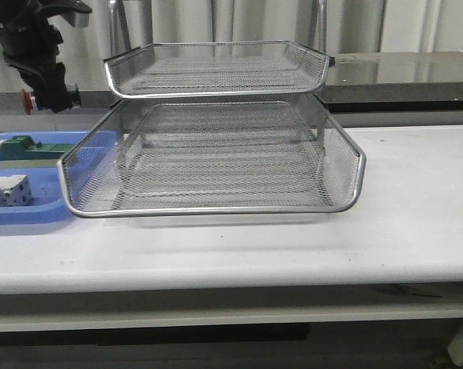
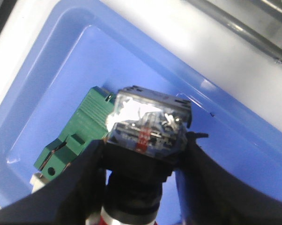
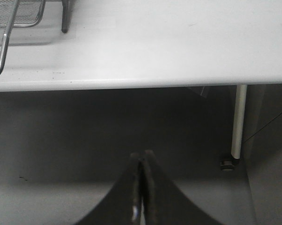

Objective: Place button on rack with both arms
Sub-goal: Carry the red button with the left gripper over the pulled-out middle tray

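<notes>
My left gripper (image 1: 45, 94) hangs high at the far left, above the blue tray, and is shut on the button (image 1: 24, 98), whose red cap sticks out sideways. In the left wrist view the black fingers (image 2: 70, 183) clamp the button's dark collar, with its clear rear block (image 2: 148, 124) pointing away over the tray; the gripper (image 2: 145, 157) is clear of the tray floor. The silver wire-mesh rack (image 1: 216, 154) stands mid-table, right of my left gripper. My right gripper (image 3: 143, 157) is shut and empty, high by the table's edge, and is out of the front view.
The blue tray (image 1: 31, 215) at the left holds a green block (image 1: 20, 150) and a white block (image 1: 7, 190); the green block also shows in the left wrist view (image 2: 77, 136). The rack's corner (image 3: 5, 37) and a table leg (image 3: 239, 117) show in the right wrist view.
</notes>
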You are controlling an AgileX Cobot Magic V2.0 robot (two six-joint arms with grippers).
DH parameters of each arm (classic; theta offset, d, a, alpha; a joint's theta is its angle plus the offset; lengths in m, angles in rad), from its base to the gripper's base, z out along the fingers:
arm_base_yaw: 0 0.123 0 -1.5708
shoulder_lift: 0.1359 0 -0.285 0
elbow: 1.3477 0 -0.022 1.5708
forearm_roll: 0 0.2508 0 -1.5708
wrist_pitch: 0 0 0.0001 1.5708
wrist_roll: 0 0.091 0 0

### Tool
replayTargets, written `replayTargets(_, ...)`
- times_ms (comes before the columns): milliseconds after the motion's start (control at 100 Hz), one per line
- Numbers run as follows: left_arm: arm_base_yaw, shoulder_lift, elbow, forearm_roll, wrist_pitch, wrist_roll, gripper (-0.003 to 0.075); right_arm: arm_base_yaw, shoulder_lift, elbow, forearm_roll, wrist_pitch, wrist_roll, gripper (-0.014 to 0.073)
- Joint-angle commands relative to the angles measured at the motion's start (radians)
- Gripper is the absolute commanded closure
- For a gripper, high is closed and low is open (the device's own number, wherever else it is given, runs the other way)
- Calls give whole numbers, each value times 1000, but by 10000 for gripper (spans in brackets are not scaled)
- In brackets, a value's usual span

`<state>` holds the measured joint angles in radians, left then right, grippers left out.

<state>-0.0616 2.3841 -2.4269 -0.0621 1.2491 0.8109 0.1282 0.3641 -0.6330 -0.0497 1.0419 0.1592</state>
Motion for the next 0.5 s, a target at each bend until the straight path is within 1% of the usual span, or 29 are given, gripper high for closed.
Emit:
replayTargets(0,2,-120,-40,-13,18,-40,681,1,6,-34,-14,-55,-2,660)
replayTargets(310,2,-294,-28,-18,18,-127,681,1,6,-34,-14,-55,-2,660)
replayTargets(490,-39,-395,-28,-46,18,-131,681,1,6,-34,-14,-55,-2,660)
